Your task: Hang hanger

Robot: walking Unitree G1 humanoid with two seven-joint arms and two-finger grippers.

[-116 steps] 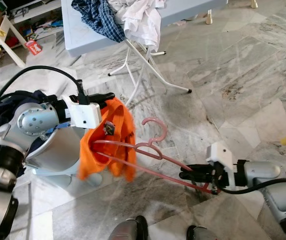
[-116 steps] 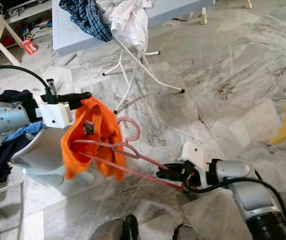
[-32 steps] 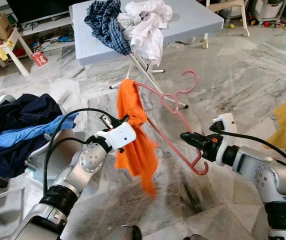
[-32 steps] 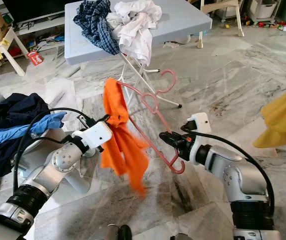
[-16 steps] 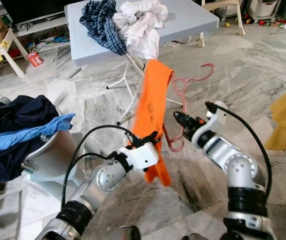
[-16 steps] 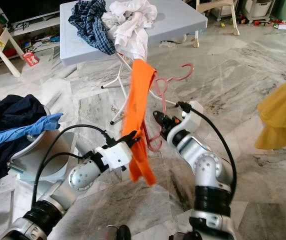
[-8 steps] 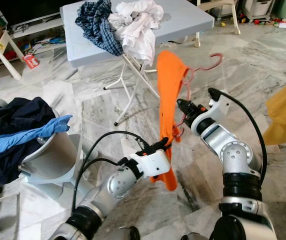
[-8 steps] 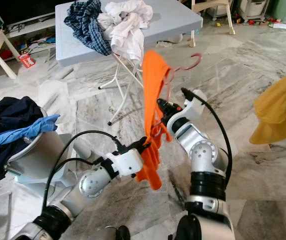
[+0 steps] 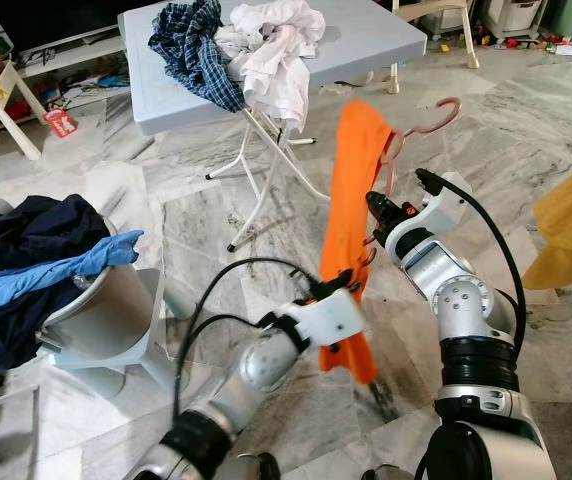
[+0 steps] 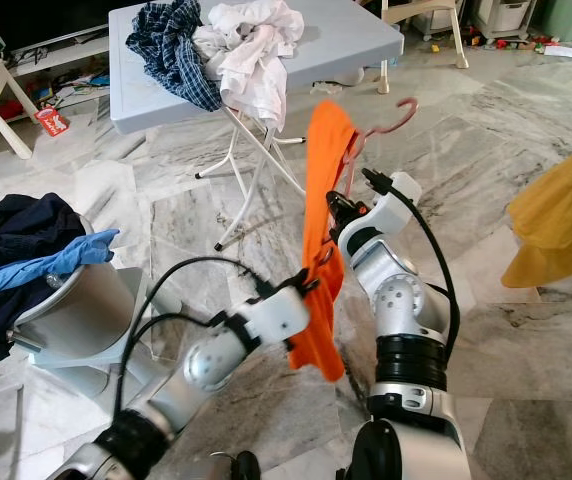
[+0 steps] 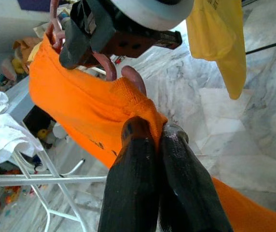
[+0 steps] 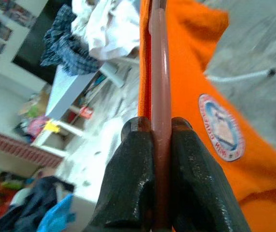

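Standing on a marble floor (image 9: 526, 120), the robot faces a grey folding worktop (image 9: 366, 40) at the far side, heaped with a plaid shirt (image 9: 201, 45) and white clothes (image 9: 276, 40). At the near left a pale basket (image 9: 106, 320) holds dark and blue laundry (image 9: 36, 250); a yellow garment (image 9: 571, 225) hangs at the right edge. In the middle, an orange shirt (image 9: 351, 200) dangles long and narrow from a pink hanger (image 9: 421, 125), whose hook points up and to the right. The right gripper (image 12: 161, 145) is clamped on the hanger's pink bar, fingers (image 12: 133, 174) pressed against both sides of it. The left gripper (image 11: 150, 140) is pinched on a fold of the shirt's lower part, near the hanger's bottom curl.

No rail can be made out in these frames, so the hanging spot is likely off to the right near the yellow garment. To do this well, the right wrist should keep the hook upright and open toward the rail, while the left hand steadies the cloth without dragging it off the hanger.
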